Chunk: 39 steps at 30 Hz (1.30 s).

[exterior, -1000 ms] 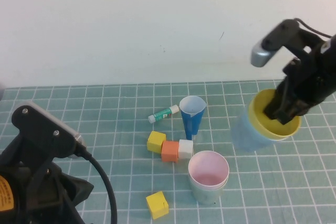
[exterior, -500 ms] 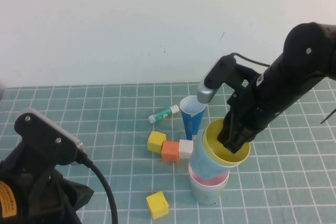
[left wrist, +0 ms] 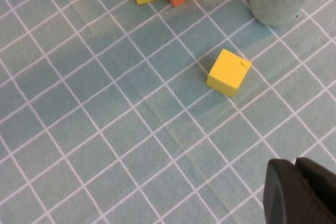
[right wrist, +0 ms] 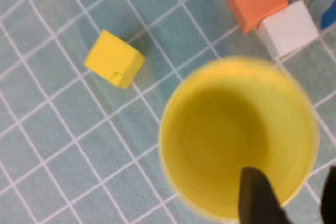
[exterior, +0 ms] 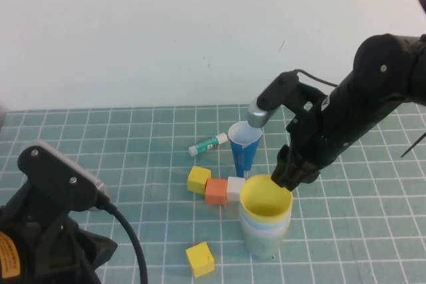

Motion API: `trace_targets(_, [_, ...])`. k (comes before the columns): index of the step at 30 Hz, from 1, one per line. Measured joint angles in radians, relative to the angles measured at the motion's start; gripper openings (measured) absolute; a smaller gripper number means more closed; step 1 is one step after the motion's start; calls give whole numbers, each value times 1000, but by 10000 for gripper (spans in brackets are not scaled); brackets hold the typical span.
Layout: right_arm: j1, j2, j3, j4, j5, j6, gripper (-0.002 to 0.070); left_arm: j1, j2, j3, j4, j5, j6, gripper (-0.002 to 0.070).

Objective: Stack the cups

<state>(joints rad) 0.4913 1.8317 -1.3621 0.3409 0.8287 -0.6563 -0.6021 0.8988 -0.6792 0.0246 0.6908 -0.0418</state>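
Nearest, the left gripper is held above the desk at seven o'clock, jaws closed on nothing. Beyond it, the cups stand nested at the desk's middle, yellow on top, light blue beneath, an outer pale one under those; I count three rims. The right gripper sits at the stack's two o'clock rim, jaws closing by the yellow wall. Release looks done; next, lift clear straight up. Two yellow blocks, one orange block, one white block, one dark blue cone cup, one glue stick.
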Motion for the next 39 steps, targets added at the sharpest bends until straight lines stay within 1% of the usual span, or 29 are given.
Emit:
trace_targets(3, [0, -78, 26, 0, -6, -5, 155, 0, -40, 9, 0, -22, -7, -1])
trace_targets(5, [0, -173, 88, 11, -42, -24, 69, 0, -88, 27, 0, -48, -18, -1])
trace_targets(8, [0, -339, 214, 65, -127, -72, 20, 0, -192, 65, 4, -76, -34, -1])
trace_targets(14, [0, -696, 472, 219, -305, -225, 0, 0, -414, 170, 23, -81, -74, -1])
trace_targets(17, [0, -836, 543, 274, -336, -279, -1, 0, -510, 207, 41, -81, -96, -1])
trace_targets(20, [0, -945, 589, 298, -345, -294, -1, 0, -598, 231, 81, -97, -118, -1])
trace_targets(26, [0, -1029, 615, 304, -345, -303, -1, 0, -676, 244, 207, -135, -124, -1])
trace_targets(39, [0, -1031, 622, 306, -286, -303, -1, 0, -676, 248, 217, -137, -124, -1])
